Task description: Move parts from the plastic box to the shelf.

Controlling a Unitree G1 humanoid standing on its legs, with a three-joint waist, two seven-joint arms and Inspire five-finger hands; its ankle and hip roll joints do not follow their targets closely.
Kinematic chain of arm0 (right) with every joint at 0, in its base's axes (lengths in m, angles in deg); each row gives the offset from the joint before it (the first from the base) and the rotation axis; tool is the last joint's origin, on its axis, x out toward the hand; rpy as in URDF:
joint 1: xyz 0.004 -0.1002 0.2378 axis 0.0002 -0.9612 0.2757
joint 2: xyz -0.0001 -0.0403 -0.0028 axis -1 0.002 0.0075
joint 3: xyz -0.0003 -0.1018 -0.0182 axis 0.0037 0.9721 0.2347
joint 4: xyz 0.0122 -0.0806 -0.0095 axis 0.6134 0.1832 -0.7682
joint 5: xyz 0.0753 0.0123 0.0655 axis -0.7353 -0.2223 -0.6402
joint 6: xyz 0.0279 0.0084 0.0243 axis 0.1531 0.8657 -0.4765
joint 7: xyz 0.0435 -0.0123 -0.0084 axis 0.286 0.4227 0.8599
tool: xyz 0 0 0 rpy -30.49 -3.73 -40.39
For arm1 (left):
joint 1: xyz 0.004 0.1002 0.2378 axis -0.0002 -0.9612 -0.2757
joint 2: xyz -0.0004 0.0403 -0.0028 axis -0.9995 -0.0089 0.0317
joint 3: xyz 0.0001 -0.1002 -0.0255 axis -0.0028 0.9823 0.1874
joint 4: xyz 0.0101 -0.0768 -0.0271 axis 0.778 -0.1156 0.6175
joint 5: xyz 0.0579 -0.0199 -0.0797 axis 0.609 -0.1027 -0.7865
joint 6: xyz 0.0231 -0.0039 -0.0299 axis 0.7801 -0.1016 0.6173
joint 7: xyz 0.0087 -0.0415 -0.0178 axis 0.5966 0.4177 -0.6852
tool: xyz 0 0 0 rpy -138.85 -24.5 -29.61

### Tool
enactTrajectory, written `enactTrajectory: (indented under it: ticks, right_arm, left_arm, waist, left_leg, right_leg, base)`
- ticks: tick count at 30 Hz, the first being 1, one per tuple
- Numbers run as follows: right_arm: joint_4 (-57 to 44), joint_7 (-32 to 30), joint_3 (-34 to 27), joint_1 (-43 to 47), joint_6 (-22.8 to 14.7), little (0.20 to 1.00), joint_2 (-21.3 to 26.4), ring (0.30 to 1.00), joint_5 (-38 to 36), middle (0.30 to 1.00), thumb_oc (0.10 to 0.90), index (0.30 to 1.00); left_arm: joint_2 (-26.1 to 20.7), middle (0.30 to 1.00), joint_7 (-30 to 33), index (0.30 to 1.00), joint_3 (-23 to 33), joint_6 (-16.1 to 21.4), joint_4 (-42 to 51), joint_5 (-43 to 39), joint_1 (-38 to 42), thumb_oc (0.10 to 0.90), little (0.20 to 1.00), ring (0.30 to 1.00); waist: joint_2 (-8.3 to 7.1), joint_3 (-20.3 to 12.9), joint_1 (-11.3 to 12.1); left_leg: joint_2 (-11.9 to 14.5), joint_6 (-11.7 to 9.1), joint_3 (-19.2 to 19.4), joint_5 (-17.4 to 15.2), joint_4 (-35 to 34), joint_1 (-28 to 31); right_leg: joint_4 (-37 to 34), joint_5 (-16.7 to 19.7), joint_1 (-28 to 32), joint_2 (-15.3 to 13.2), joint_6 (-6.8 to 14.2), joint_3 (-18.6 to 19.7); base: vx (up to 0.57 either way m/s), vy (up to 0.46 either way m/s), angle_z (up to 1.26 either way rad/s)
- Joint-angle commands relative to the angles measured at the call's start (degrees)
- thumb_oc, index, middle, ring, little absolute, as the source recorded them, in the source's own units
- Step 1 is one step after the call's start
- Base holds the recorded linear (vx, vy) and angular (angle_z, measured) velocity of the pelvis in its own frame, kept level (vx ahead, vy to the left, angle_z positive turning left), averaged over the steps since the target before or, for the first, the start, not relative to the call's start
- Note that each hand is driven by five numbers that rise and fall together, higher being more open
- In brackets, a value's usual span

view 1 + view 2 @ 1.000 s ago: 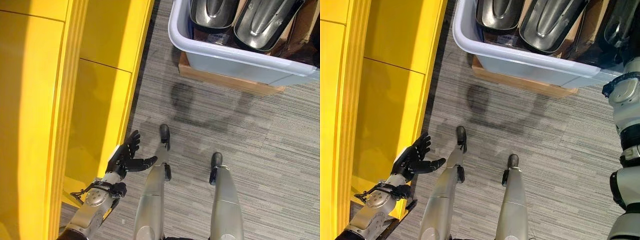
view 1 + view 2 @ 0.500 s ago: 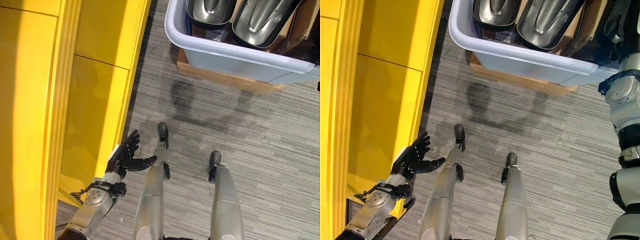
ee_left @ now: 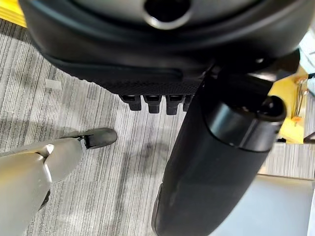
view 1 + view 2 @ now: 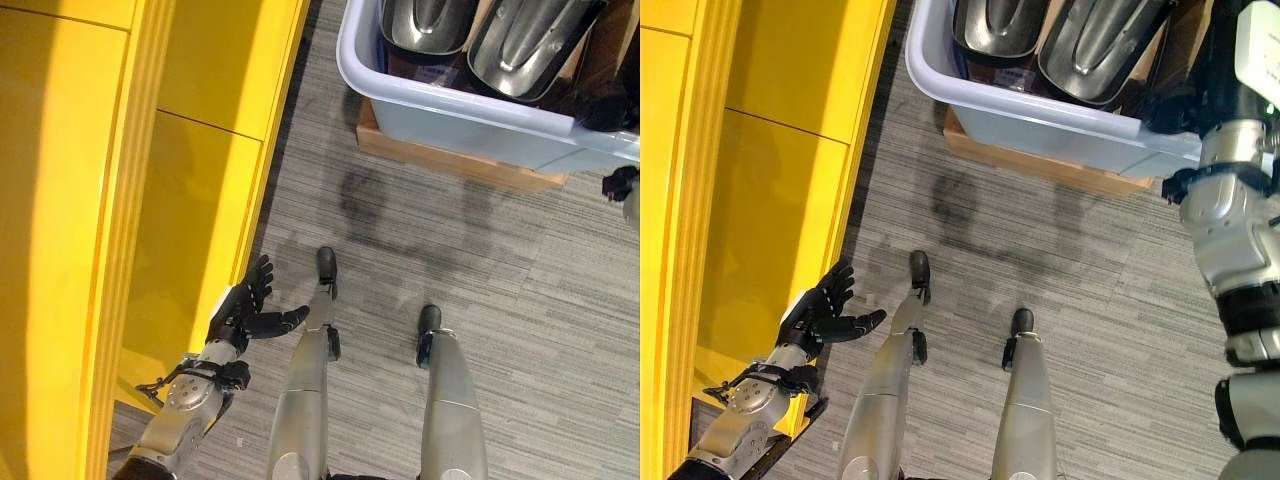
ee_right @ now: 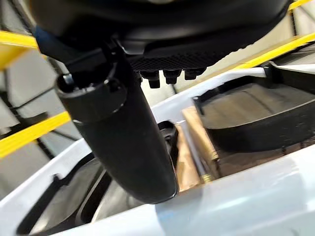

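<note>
Three metal parts (image 4: 520, 45) lie in the plastic box (image 4: 470, 115), upper right. Right robot hand (image 5: 147, 73), fingers straight and empty, should descend squarely; left robot hand (image 4: 243, 312) spread, lower left.

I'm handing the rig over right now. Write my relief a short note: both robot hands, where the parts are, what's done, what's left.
Left robot hand: open, holding nothing, low beside the yellow shelf.
Right robot hand: open, holding nothing, above the plastic box's near rim.
Parts: the metal parts lie in the box, which sits on a wooden base on the carpet.
Done: no part picked up or visible on the shelf.
Left: probably lower the right hand into the box, grasp a part, carry it to the shelf.
</note>
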Motion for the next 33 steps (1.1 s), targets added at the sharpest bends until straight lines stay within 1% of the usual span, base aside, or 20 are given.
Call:
enactTrajectory:
  ticks: [1, 3, 4, 5, 6, 7, 8, 9, 10, 11, 13, 18, 20, 21, 22, 24, 25, 26, 29, 33]
  right_arm:
    - [-3.48, -1.38, -3.86, 6.1, -3.51, 1.0, 0.6, 1.0, 3.98, 1.0, 0.9, 1.0]
    - [-5.51, -0.95, -4.15, 5.59, -3.8, 1.0, 0.26, 1.0, 4.46, 1.0, 0.9, 1.0]
    - [-6.48, -0.86, -4.41, 5.32, -4.2, 1.0, 0.06, 1.0, 4.34, 1.0, 0.9, 1.0]
    - [-7.76, -0.56, -4.58, 4.8, -4.34, 1.0, -0.24, 1.0, 4.59, 1.0, 0.9, 1.0]
    - [-9.72, 0.08, -4.68, 4.03, -4.87, 1.0, -0.97, 1.0, 4.8, 1.0, 0.9, 1.0]
    - [-10.8, 0.47, -4.95, 3.43, -5.03, 1.0, -1.27, 1.0, 4.86, 1.0, 0.9, 1.0]
    - [-11.94, 0.71, -5.07, 2.92, -5.34, 1.0, -1.71, 1.0, 4.88, 1.0, 0.9, 1.0]
    - [-12.9, 0.91, -5.19, 2.51, -5.78, 1.0, -2.11, 1.0, 4.78, 1.0, 0.9, 1.0]
    - [-13.75, 1.17, -5.57, 1.69, -6.05, 1.0, -2.67, 1.0, 4.69, 1.0, 0.9, 1.0]
    - [-14.84, 1.37, -5.75, 1.1, -6.38, 1.0, -3.07, 1.0, 4.62, 1.0, 0.9, 1.0]
    - [-17.6, 2.64, -6.62, -1.92, -7.96, 1.0, -4.95, 1.0, 3.06, 1.0, 0.9, 1.0]
    - [-22.36, 4.77, -8.92, -8.44, -10.73, 1.0, -8.02, 1.0, 0.16, 1.0, 0.9, 1.0]
    - [-23.48, 5.03, -9.62, -10.78, -11.27, 1.0, -9.21, 1.0, -0.1, 1.0, 0.9, 1.0]
    - [-26.15, 7.01, -11.05, -16.71, -12.65, 1.0, -12.0, 1.0, -1.73, 1.0, 0.9, 1.0]
    - [-26.31, 7.07, -11.22, -16.95, -12.6, 1.0, -12.05, 1.0, -1.73, 1.0, 0.9, 1.0]
    - [-27.58, 8.67, -11.72, -21.39, -13.6, 1.0, -14.32, 1.0, -3.22, 1.0, 0.9, 1.0]
    - [-27.69, 8.71, -11.81, -21.54, -13.57, 1.0, -14.35, 1.0, -3.22, 1.0, 0.9, 1.0]
    - [-28.39, 9.51, -12.36, -23.63, -14.01, 1.0, -15.46, 1.0, -4.17, 1.0, 0.9, 1.0]
    - [-29.32, 10.75, -13.04, -26.03, -14.16, 1.0, -16.62, 1.0, -5.08, 1.0, 0.9, 1.0]
    - [-29.64, 11.69, -12.89, -26.85, -14.21, 1.0, -17.58, 1.0, -5.97, 1.0, 0.9, 1.0]
  left_arm:
    - [-0.44, 1.0, -0.24, 1.0, 2.92, 2.4, 2.2, 2.56, -1.86, 0.9, 1.0, 1.0]
    - [-0.5, 1.0, -0.34, 1.0, 3.09, 2.2, 2.56, 2.63, -1.97, 0.9, 1.0, 1.0]
    - [-0.57, 1.0, -0.34, 1.0, 3.28, 2.26, 2.9, 2.63, -2.05, 0.9, 1.0, 1.0]
    - [-0.65, 1.0, -0.4, 1.0, 3.38, 2.15, 3.06, 2.64, -2.25, 0.9, 1.0, 1.0]
    - [-0.59, 1.0, -0.55, 1.0, 3.46, 1.99, 3.03, 2.91, -2.27, 0.9, 1.0, 1.0]
    - [-0.53, 1.0, -0.59, 1.0, 3.5, 1.94, 2.94, 2.94, -2.29, 0.9, 1.0, 1.0]
    - [-0.44, 1.0, -0.62, 1.0, 3.47, 1.82, 2.78, 3.12, -2.25, 0.9, 1.0, 1.0]
    - [-0.35, 1.0, -0.67, 1.0, 3.44, 1.79, 2.86, 3.24, -2.17, 0.9, 1.0, 1.0]
    - [-0.24, 1.0, -0.68, 1.0, 3.41, 1.7, 2.65, 3.38, -2.1, 0.9, 1.0, 1.0]
    - [-0.09, 1.0, -0.75, 1.0, 3.57, 1.71, 2.66, 3.46, -2.09, 0.9, 1.0, 1.0]
    - [0.33, 1.0, -1.1, 1.0, 3.65, 1.53, 2.04, 3.61, -1.67, 0.9, 1.0, 1.0]
    - [1.06, 1.0, -1.78, 1.0, 3.46, 1.2, 0.35, 4.0, -1.12, 0.9, 1.0, 1.0]
    - [1.41, 1.0, -1.98, 1.0, 3.44, 1.22, 0.12, 4.1, -1.11, 0.9, 1.0, 1.0]
    - [2.14, 1.0, -2.49, 1.0, 3.96, 1.1, -0.7, 4.6, -1.6, 0.9, 1.0, 1.0]
    - [2.07, 1.0, -2.49, 1.0, 3.9, 1.11, -0.68, 4.6, -1.65, 0.9, 1.0, 1.0]
    - [2.81, 1.0, -2.99, 1.0, 4.42, 1.15, -1.48, 5.22, -2.16, 0.9, 1.0, 1.0]
    - [2.77, 1.0, -2.99, 1.0, 4.39, 1.14, -1.45, 5.22, -2.21, 0.9, 1.0, 1.0]
    - [3.45, 1.0, -3.2, 1.0, 4.79, 1.1, -2.01, 5.36, -2.36, 0.9, 1.0, 1.0]
    - [4.09, 1.0, -3.63, 1.0, 5.11, 1.0, -2.37, 5.84, -2.88, 0.9, 1.0, 1.0]
    - [4.74, 1.0, -3.9, 1.0, 5.68, 0.82, -2.91, 6.48, -3.19, 0.9, 1.0, 1.0]
  waist:
    - [-2.77, -0.12, -0.89]
    - [-2.93, -0.12, -0.94]
    - [-2.99, -0.12, -0.97]
    - [-3.25, -0.12, -1.06]
    - [-3.53, -0.12, -1.25]
    - [-3.79, -0.12, -1.29]
    - [-3.99, -0.12, -1.37]
    - [-4.18, -0.12, -1.43]
    - [-4.44, -0.12, -1.47]
    - [-4.62, -0.12, -1.51]
    - [-5.59, -0.12, -1.72]
    - [-6.99, -0.17, -1.93]
    - [-7.3, -0.89, -1.94]
    - [-8.12, -2.84, -2.13]
    - [-8.16, -2.78, -2.04]
    - [-8.8, -4.69, -1.99]
    - [-8.83, -4.63, -1.95]
    - [-9.1, -6.11, -2.04]
    - [-9.49, -8.09, -2.14]
    - [-9.62, -9.84, -2.23]
  left_leg:
    - [2.61, -1.59, -1.95, -21.57, 15.59, 5.44]
    - [2.69, -1.58, -1.88, -21.38, 15.43, 5.63]
    - [2.85, -1.16, -1.33, -20.0, 15.33, 4.8]
    - [2.68, -1.56, -1.86, -21.39, 15.44, 5.9]
    - [2.94, -1.14, -1.3, -20.02, 15.27, 5.57]
    - [2.81, -1.54, -1.8, -21.43, 15.28, 6.93]
    - [2.86, -1.56, -1.81, -21.42, 15.23, 7.32]
    - [3.07, -1.2, -1.28, -20.03, 14.93, 6.99]
    - [2.99, -1.57, -1.88, -21.43, 14.88, 8.5]
    - [3.19, -1.19, -1.36, -20.06, 14.68, 8.14]
    - [3.46, -1.29, -1.47, -19.79, 13.94, 10.61]
    - [3.77, -1.46, -1.39, -19.41, 11.89, 15.79]
    - [3.88, -1.58, -1.49, -19.25, 11.03, 17.27]
    - [4.19, -1.78, -1.55, -18.93, 9.29, 20.47]
    - [4.18, -1.78, -1.5, -18.87, 9.12, 20.71]
    - [4.36, -2.1, -1.29, -18.22, 6.9, 24.27]
    - [4.35, -2.1, -1.27, -18.16, 6.74, 24.48]
    - [4.41, -2.26, -1.24, -17.78, 5.06, 26.75]
    - [4.39, -2.39, -1.17, -16.77, 2.85, 29.32]
    - [4.63, -2.46, -1.07, -15.65, 0.98, 31.32]
  right_leg:
    - [-16.98, 9.42, 7.72, 1.58, -1.51, 1.38]
    - [-17.2, 9.71, 7.89, 1.6, -1.46, 1.34]
    - [-17.45, 10.88, 7.15, 1.62, -1.72, 0.93]
    - [-17.35, 9.78, 8.25, 1.71, -1.46, 1.38]
    - [-17.81, 11.01, 8.02, 1.76, -1.74, 1.04]
    - [-17.89, 9.98, 9.37, 1.8, -1.48, 1.51]
    - [-17.98, 10.01, 9.77, 1.8, -1.49, 1.49]
    - [-18.48, 11.25, 9.51, 1.84, -1.74, 0.99]
    - [-18.6, 10.27, 10.96, 1.93, -1.48, 1.36]
    - [-19.04, 11.47, 10.7, 2.03, -1.69, 1.01]
    - [-20.59, 12.05, 13.61, 2.12, -1.56, 0.92]
    - [-23.37, 12.95, 18.79, 2.13, -1.13, 0.73]
    - [-24.3, 13.12, 20.13, 2.01, -0.97, 0.74]
    - [-26.62, 13.81, 23.11, 1.75, -0.5, 0.66]
    - [-26.78, 13.88, 23.33, 1.74, -0.5, 0.67]
    - [-29.26, 14.49, 26.63, 1.34, -0.04, 0.4]
    - [-29.39, 14.54, 26.82, 1.33, -0.03, 0.4]
    - [-30.77, 14.87, 28.66, 1.21, 0.32, 0.29]
    - [-32.66, 15.57, 30.92, 0.89, 0.74, 0.27]
    - [-32.52, 15.45, 31.71, 0.93, 0.93, 0.33]
  base:
    - [0.0, 0.0, 0.0]
    - [-0.04, 0.01, 0.0]
    - [0.0, 0.0, 0.0]
    - [-0.09, 0.024, -0.04]
    - [0.06, 0.026, -0.05]
    - [0.0, 0.0, 0.0]
    - [0.0, 0.0, 0.0]
    - [0.0, 0.0, 0.0]
    - [-0.08, 0.006, -0.01]
    - [0.0, 0.0, 0.0]
    - [-0.04, -0.001, -0.04]
    - [0.02, 0.0, -0.07]
    - [0.06, 0.006, -0.06]
    - [0.06, 0.011, -0.05]
    - [0.09, 0.018, -0.05]
    - [0.06, 0.009, -0.07]
    - [0.06, 0.024, -0.07]
    - [0.03, 0.021, -0.05]
    - [0.02, 0.017, -0.04]
    - [0.0, -0.004, 0.06]
